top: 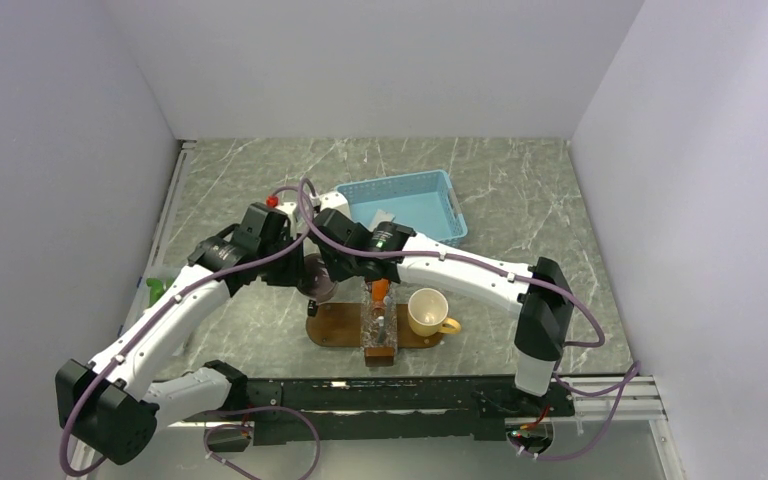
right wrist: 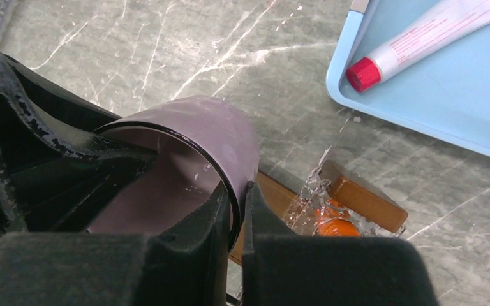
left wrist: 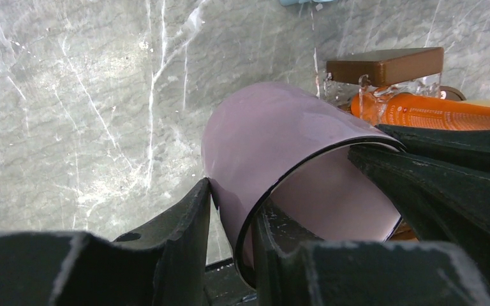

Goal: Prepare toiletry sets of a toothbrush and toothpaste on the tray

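White walls box in a grey-green marbled counter (top: 520, 200).

- **Left claw:** Your left claw (left wrist: 233, 201) straddles the rim of a glossy mauve cup (left wrist: 261, 127). One jaw is outside and one inside, and you cannot tell whether they pinch.
- **Right claw:** Your right claw (right wrist: 236, 197) is clamped on the same thin, dark-edged rim.
- **Tray:** The cup hangs at the 10 o'clock end of the tray (top: 335, 328), a flat dark-brown wooden oval.
- **On the tray:** A clear faceted holder (top: 380, 335) with brown wooden blocks carries the toothpaste (left wrist: 446, 111), a soft orange tube. At its 3 o'clock stands a cream mug (top: 428, 312).
- **Basket:** At 12 o'clock the light-blue plastic basket (top: 425, 210) holds a white tube with a red cap (right wrist: 421, 38).

You likely have the cup left to place. No toothbrush is discernible.
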Robot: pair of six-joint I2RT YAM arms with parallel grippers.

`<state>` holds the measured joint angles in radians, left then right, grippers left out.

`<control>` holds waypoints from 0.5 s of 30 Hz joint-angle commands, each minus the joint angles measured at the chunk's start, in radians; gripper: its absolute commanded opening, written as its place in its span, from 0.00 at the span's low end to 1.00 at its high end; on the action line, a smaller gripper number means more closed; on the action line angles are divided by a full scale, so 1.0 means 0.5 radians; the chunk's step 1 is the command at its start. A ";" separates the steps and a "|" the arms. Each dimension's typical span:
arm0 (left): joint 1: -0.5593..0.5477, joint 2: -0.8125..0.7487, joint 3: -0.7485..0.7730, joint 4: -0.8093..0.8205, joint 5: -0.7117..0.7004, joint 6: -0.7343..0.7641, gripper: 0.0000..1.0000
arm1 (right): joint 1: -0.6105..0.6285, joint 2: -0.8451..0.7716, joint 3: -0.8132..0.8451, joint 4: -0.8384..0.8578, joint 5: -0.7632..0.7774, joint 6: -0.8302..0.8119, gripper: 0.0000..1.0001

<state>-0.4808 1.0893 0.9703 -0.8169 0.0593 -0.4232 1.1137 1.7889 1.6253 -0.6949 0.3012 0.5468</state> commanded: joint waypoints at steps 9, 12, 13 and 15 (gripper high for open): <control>0.001 0.054 -0.036 0.084 0.081 0.094 0.02 | 0.014 -0.035 0.041 0.313 -0.170 0.080 0.29; 0.001 0.061 -0.030 0.087 0.072 0.095 0.00 | 0.016 -0.033 0.051 0.303 -0.172 0.074 0.31; 0.003 0.061 -0.030 0.088 0.072 0.097 0.00 | 0.016 -0.032 0.052 0.298 -0.172 0.074 0.32; 0.001 0.063 -0.025 0.088 0.068 0.098 0.00 | 0.020 -0.040 0.050 0.296 -0.167 0.068 0.33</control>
<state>-0.4759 1.1278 0.9356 -0.8337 0.0639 -0.3820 1.1145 1.7916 1.6203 -0.6075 0.2302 0.5697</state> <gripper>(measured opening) 0.126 0.323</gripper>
